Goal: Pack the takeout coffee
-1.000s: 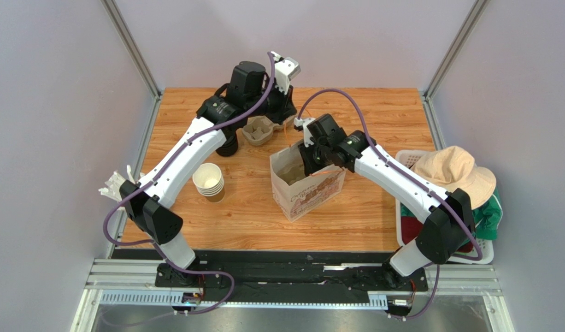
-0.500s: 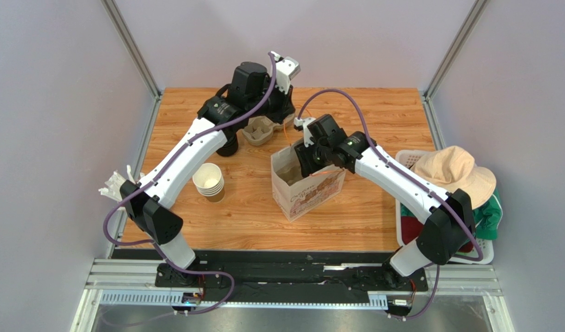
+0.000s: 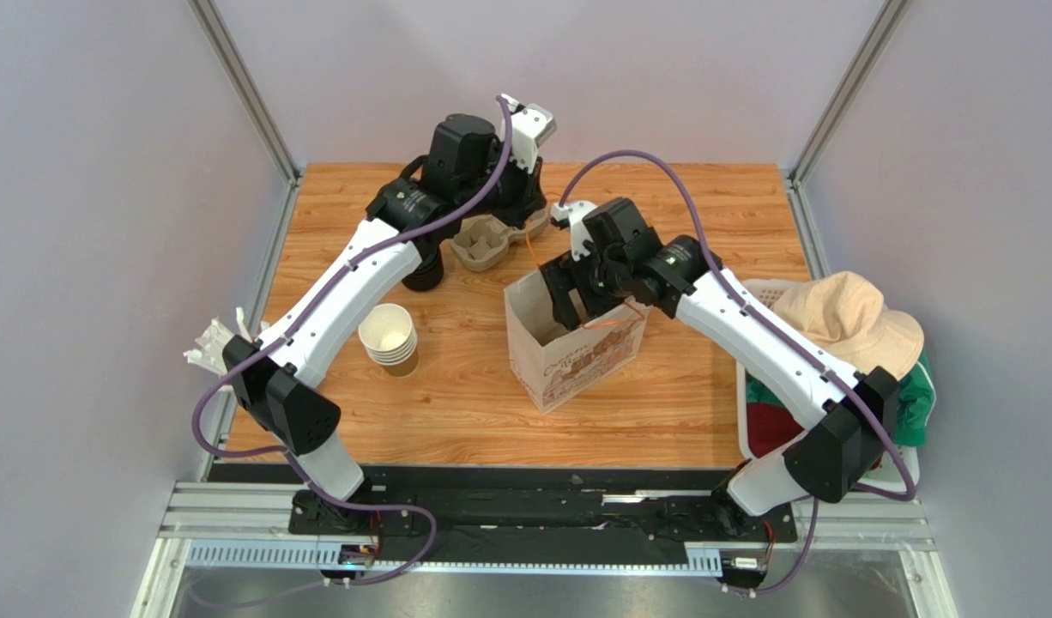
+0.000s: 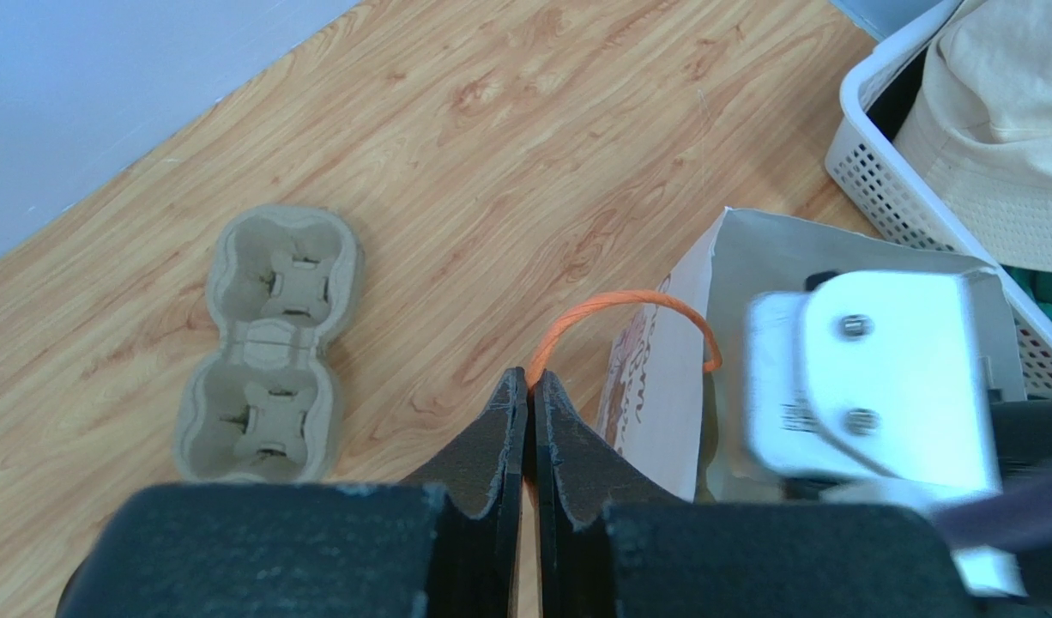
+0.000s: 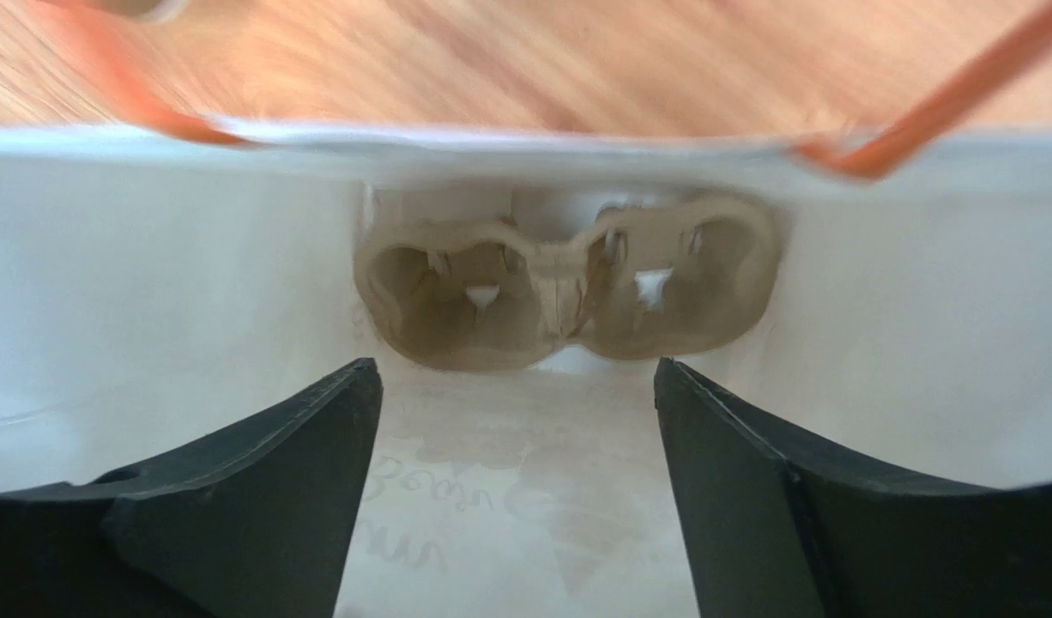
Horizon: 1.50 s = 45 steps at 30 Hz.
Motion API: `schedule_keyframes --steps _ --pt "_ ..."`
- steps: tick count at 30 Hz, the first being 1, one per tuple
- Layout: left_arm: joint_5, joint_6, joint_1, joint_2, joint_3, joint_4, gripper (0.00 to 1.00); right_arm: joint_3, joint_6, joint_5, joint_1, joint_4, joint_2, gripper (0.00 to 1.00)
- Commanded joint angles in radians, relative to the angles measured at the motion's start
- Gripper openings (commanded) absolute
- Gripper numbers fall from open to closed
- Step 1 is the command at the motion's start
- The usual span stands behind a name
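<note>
Since the earlier frame the right gripper (image 5: 516, 374) has lifted above the paper bag (image 3: 573, 367), its fingers now spread wide. I cannot locate the takeout coffee, so its axis is unknown. A cup carrier (image 5: 564, 290) lies inside the bag. The left gripper (image 4: 531, 386) pinches the bag's orange handle (image 4: 628, 304).

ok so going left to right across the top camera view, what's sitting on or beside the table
stack of paper cups → cardboard cup carrier → paper bag → beige hat
</note>
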Motion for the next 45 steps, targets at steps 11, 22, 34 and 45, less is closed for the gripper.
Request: schedule_keyframes --steps 11,22,34,45 --pt "0.005 0.013 0.000 -0.027 -0.002 0.035 0.00 0.300 -0.244 -0.067 -0.021 -0.084 -0.216 0.96" --pt "0.016 0.008 0.000 -0.030 -0.002 0.035 0.00 0.173 -0.466 -0.357 -0.028 -0.236 -0.327 0.99" --pt "0.045 0.004 0.000 -0.024 0.015 0.039 0.00 0.047 -0.481 -0.295 -0.028 -0.130 -0.357 0.27" --pt "0.117 0.016 0.000 0.054 0.319 -0.051 0.00 0.301 -0.515 -0.278 -0.028 -0.211 -0.336 0.00"
